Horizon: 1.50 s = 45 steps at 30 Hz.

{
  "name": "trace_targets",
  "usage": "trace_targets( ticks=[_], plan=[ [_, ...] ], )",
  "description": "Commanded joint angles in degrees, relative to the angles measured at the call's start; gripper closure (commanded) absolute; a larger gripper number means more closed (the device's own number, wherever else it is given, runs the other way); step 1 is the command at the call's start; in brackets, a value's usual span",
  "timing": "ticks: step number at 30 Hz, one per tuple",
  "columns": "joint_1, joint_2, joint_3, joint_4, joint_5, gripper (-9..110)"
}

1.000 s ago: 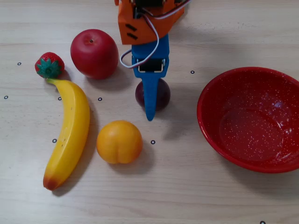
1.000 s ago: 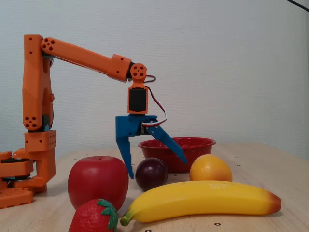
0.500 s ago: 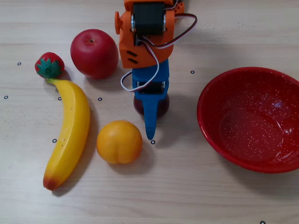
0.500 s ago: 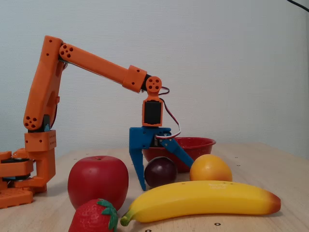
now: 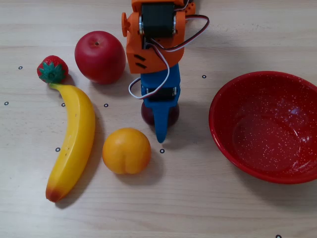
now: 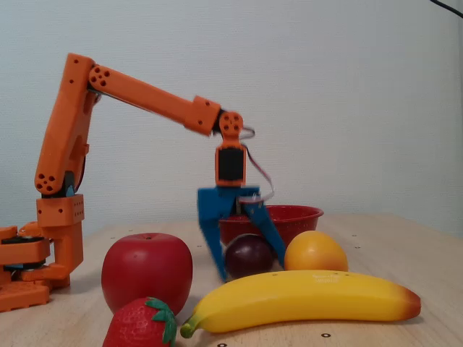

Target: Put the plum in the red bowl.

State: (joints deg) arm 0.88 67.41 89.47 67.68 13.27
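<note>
The plum [image 6: 249,254], small, glossy and dark maroon, sits on the table between the apple and the orange fruit. In a fixed view from above only its edges [image 5: 173,115] show under the blue gripper. My gripper [image 6: 251,269] hangs straight down over it, also shown from above [image 5: 160,126]. Its two blue fingers [image 6: 212,242] stand open at the plum's two sides, with the tips near the tabletop. The red bowl [image 5: 225,144], wide and white-speckled, stands empty to the right, about a hand's width from the plum. From the side, its rim [image 6: 296,213] shows behind the gripper.
A red apple [image 5: 100,56], a strawberry [image 5: 52,69], a banana [image 5: 74,141] and a round orange fruit [image 5: 126,150] lie left of and below the plum. The orange arm [image 6: 145,94] reaches from its base at the left. The wooden table has small black marks.
</note>
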Motion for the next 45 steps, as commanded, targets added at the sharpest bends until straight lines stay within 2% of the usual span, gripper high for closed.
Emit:
trace_targets(
  ticks=[1,2,6,11,15,20,24,29,36,45],
  plan=[
    [-1.05,0.88,-2.37,-1.32,1.93,95],
    [-1.14,1.05,-2.46,-1.41,1.67,101],
    [-1.67,2.99,-3.52,1.14,0.97,101],
    [-0.35,7.29,-12.39,11.95,-3.87,101],
    [3.25,10.81,-24.17,22.5,-8.61,101],
    [9.49,12.39,-37.97,29.0,-11.87,101],
    [16.7,13.01,-44.03,28.56,-12.83,101],
    [26.63,11.87,-45.97,22.5,-13.71,101],
    [35.51,3.16,-49.13,18.19,-13.62,101],
    [36.3,-6.06,-51.68,22.32,-16.0,76]
  ],
)
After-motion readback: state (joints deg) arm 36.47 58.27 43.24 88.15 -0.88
